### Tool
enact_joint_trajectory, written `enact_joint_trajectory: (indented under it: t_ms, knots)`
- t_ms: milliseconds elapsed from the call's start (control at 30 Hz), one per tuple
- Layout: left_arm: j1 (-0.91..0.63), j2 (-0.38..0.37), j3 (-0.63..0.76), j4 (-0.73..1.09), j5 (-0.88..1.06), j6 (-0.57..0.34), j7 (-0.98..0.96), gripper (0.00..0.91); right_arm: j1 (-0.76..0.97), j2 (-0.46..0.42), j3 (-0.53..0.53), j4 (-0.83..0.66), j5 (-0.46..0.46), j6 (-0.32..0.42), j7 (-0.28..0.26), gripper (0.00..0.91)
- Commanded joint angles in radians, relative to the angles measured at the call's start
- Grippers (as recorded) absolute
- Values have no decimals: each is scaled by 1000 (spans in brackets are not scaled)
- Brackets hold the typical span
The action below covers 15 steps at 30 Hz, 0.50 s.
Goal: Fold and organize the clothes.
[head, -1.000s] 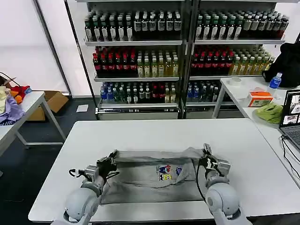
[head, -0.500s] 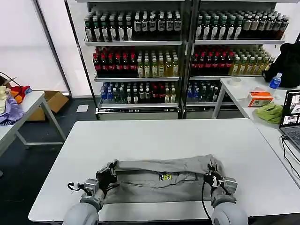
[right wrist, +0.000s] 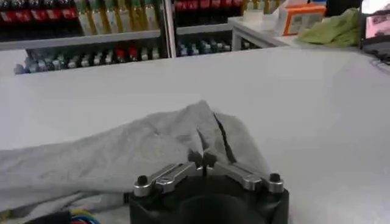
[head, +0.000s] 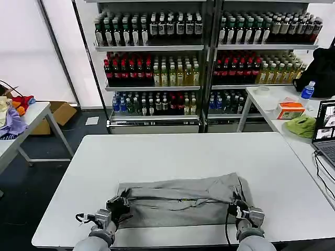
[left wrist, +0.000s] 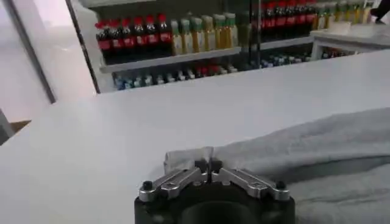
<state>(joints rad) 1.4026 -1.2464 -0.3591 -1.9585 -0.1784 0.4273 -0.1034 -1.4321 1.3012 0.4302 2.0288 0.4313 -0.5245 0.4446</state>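
My left gripper (left wrist: 209, 165) is pinched tight on a fold of the shirt (head: 180, 201), its fingertips meeting over the grey edge at the shirt's left end. My right gripper (right wrist: 203, 159) is closed the same way on a bunched ridge of cloth at the right end. Both sit low at the near edge of the table (head: 172, 151), one at each end of the shirt.

The shirt lies across the near part of the table, doubled over lengthwise into a long band, wrinkled along the top.

I judge it light, soft and limp: it will sag between my two holds and crease wherever it goes slack. It will not slip much in a firm pinch. I would hold it at the corners or along a doubled edge, keeping it taut so the fold lies flat.
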Motion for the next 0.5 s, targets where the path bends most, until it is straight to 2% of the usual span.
enact_joint_trajectory:
  t_ms: [33, 67, 100, 400, 500]
  knots:
    - [15, -12, 1, 1, 40, -3, -2, 907, -22, 1, 1, -20, -19, 0, -7, 322]
    - [12, -16, 2, -1, 40, -5, -3, 907, -22, 1, 1, -21, -24, 0, -7, 504]
    - [9, -19, 5, -3, 39, -10, -4, 907, -25, 2, 0, -24, -37, 2, -10, 907]
    - [8, -39, 5, -112, -5, -18, -10, 907, -51, -9, 48, 51, -45, 2, -6, 907]
    - [18, -56, -13, -134, -2, -17, -25, 907, -63, -21, 81, 91, -40, 30, -8, 907]
